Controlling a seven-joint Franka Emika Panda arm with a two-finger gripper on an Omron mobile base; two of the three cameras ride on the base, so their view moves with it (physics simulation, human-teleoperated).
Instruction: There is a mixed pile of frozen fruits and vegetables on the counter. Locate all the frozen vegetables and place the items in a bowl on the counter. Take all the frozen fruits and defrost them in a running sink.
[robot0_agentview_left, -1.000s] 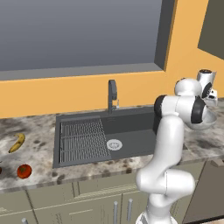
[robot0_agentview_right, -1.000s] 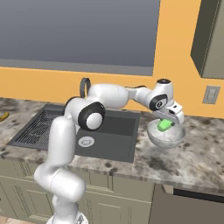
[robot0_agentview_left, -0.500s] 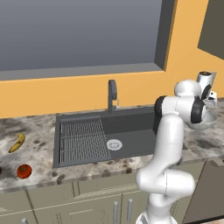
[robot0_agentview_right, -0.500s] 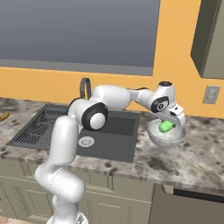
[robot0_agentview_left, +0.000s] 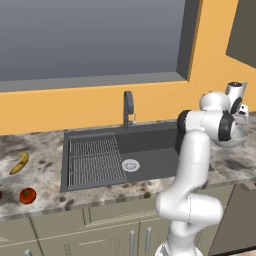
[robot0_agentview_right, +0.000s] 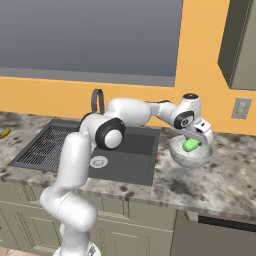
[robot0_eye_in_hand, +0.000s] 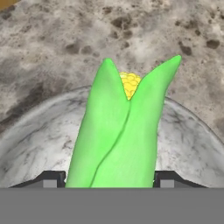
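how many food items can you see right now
3: corn between the gripper fingers over the bowl; banana and tomato on the counter left of the sink. Others may be hidden.

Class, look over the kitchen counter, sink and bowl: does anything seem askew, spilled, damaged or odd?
Nothing is spilled or broken. The one notable thing: the green-husked corn cob sits between the hand's fingers over the marbled bowl. The banana and tomato lie on the counter left of the sink.
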